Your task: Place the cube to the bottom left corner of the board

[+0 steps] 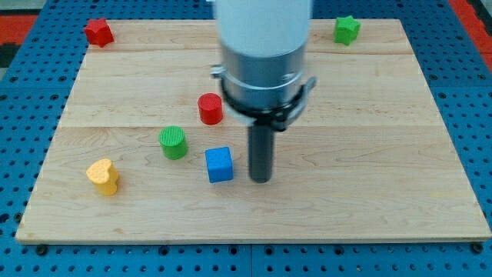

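A blue cube sits on the wooden board a little left of the middle, toward the view's bottom. My tip rests on the board just to the right of the cube, a small gap apart from it. The bottom left corner of the board lies far to the cube's left.
A yellow heart-like block lies left of the cube. A green cylinder and a red cylinder stand up and left of it. A red star-like block is at the top left, a green star-like block at the top right.
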